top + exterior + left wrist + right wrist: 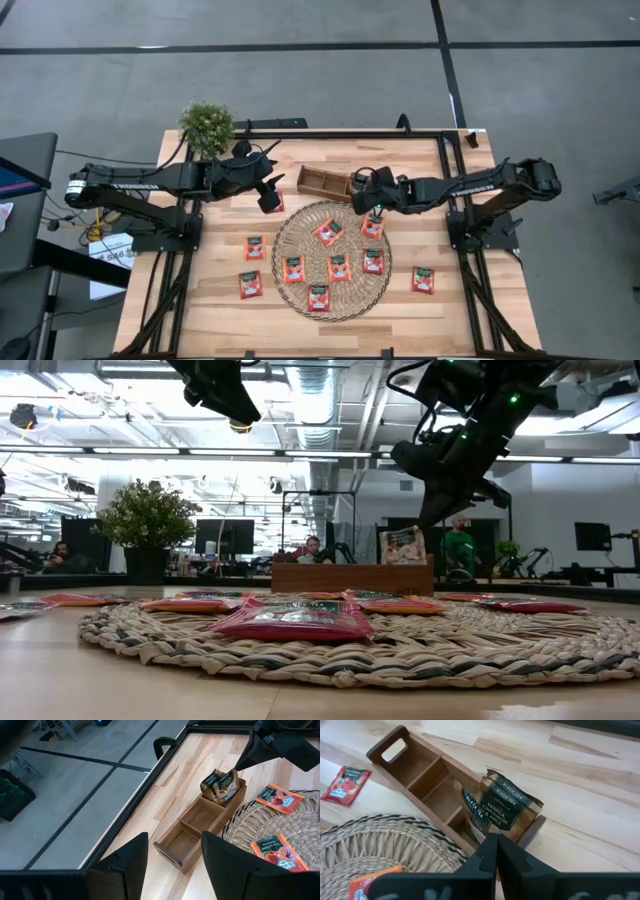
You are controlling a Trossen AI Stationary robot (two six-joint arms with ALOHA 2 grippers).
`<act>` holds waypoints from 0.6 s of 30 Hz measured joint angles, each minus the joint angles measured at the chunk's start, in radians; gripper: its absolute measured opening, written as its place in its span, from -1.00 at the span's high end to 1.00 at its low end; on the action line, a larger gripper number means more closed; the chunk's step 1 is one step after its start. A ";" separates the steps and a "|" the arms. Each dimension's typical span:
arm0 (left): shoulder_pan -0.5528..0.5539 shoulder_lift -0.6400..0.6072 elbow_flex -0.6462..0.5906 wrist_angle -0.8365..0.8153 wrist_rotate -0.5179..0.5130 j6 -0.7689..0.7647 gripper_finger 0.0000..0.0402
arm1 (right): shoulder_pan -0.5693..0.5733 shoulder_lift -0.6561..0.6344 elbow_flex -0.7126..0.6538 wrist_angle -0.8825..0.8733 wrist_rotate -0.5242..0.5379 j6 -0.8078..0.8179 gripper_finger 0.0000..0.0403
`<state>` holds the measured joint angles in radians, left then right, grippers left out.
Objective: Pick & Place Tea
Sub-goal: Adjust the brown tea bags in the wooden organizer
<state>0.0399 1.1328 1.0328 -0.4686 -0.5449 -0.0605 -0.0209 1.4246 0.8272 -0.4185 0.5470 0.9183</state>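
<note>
A brown wooden tray [322, 180] with compartments lies at the far middle of the table. Pale beige sachets with dark green labels [502, 807] stand upright in the end compartment nearest my right arm; they also show in the left wrist view [220, 786]. Several red-orange tea sachets [338, 266] lie flat on the round woven mat [283, 240], and others [254, 247] lie on the bare wood. My right gripper [495, 842] is shut just above the standing sachets. My left gripper [175, 857] is open and empty, hovering left of the tray. My right gripper's shut fingertips [428, 520] point down beside the top edge of the standing sachets [402, 545]. I cannot tell whether they touch them. The sachets rest in the tray compartment, leaning against its end wall.
A potted plant [207, 122] stands at the far left corner. One red sachet [276, 202] lies under my left gripper, and another [423, 280] lies right of the mat. A black frame rail runs along the far edge. People sit in the room beyond.
</note>
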 joint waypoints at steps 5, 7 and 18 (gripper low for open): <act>0.000 0.000 0.000 0.000 0.000 0.000 0.12 | 0.015 0.004 0.000 -0.001 0.014 0.001 1.00; 0.000 0.000 0.000 0.000 0.000 0.000 0.12 | 0.014 0.004 0.000 -0.004 0.014 0.001 1.00; 0.000 0.000 0.000 0.000 0.000 0.000 0.12 | 0.014 0.004 0.000 -0.037 0.012 -0.024 1.00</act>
<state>0.0399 1.1328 1.0328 -0.4686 -0.5446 -0.0601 -0.0067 1.4284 0.8272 -0.4559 0.5586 0.8946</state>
